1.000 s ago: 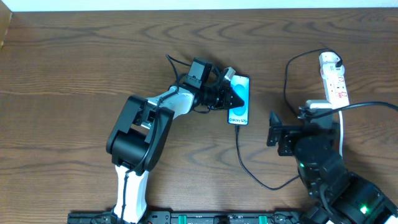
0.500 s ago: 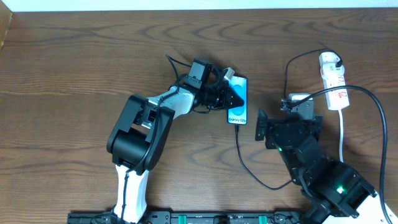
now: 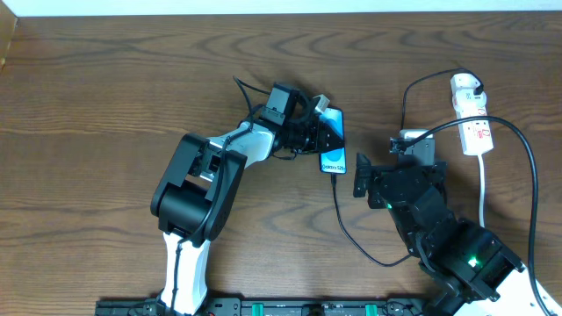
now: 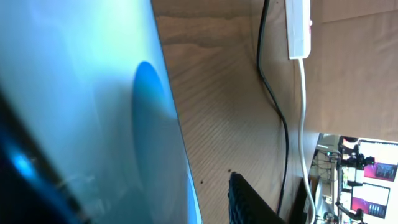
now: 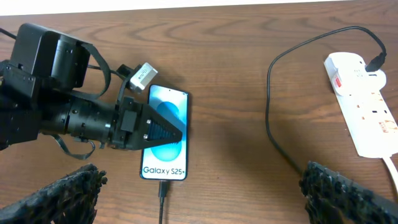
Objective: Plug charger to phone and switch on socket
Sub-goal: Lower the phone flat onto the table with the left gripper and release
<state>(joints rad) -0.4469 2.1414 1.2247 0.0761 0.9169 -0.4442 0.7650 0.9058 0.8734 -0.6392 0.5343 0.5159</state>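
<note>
The phone [image 3: 335, 151] [image 5: 166, 140] lies flat in the middle of the table, its blue screen lit. The charger [image 3: 351, 239] [image 5: 272, 124], a thin black cable, has its connector tip [image 5: 163, 188] at the phone's bottom edge. Its other end meets the white socket [image 3: 471, 114] [image 5: 367, 106] at the far right. My left gripper [image 3: 323, 136] [image 5: 155, 130] lies over the phone's upper left part, jaws slightly apart. One left finger [image 4: 249, 202] stands clear of the phone [image 4: 81, 106], with bare wood between. My right gripper [image 3: 397, 175] [image 5: 211, 199] hovers wide open between phone and socket, holding nothing.
The socket's thick white cord [image 3: 486, 189] [image 4: 303, 112] runs toward the table's front behind my right arm. A black robot cable [image 3: 532, 193] loops at the right. The table's far edge [image 3: 263, 12] meets a white wall.
My right arm has swung left and forward, from beside the socket cord to near the phone. The phone has shifted a little left.
</note>
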